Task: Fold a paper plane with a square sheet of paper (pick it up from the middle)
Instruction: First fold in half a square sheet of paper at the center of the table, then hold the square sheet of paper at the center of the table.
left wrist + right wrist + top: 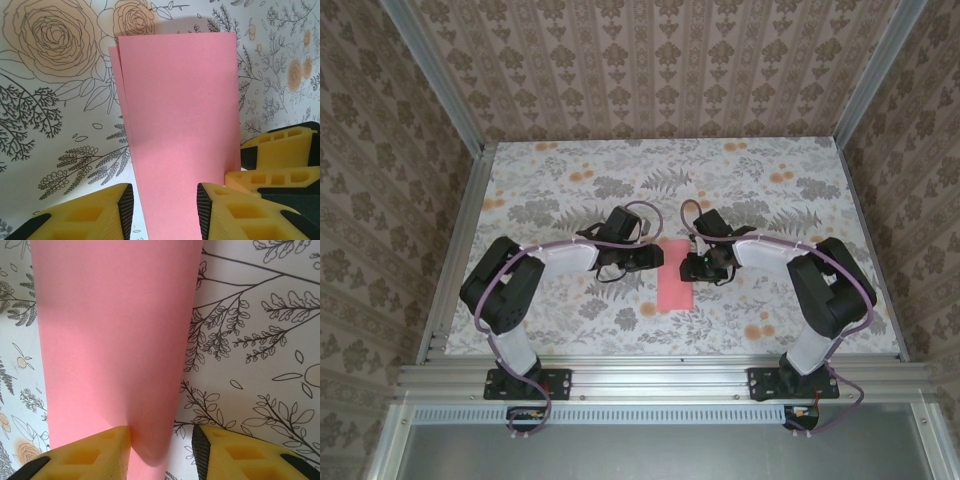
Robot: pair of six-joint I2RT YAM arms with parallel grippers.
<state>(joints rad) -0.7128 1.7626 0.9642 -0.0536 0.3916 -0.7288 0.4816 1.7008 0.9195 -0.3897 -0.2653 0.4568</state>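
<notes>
The pink sheet of paper point(675, 275) lies on the flowered table, folded into a narrow rectangle with two layers showing along its left edge point(122, 85). My left gripper point(655, 258) stands at its left side, and in the left wrist view the gripper point(165, 212) is open with the paper point(180, 115) flat beneath the gap. My right gripper point(692, 265) is at the paper's right side. In the right wrist view the gripper point(162, 452) is open. A raised, bulged edge of the paper point(150, 440) rests against its left finger point(90, 455), with bare table before the right finger point(245, 455).
The flowered tabletop point(570, 190) spreads all round the paper, bounded by aluminium rails point(660, 375) and patterned walls. The right gripper's yellow fingers point(280, 160) stand close to the left gripper, at the paper's right edge.
</notes>
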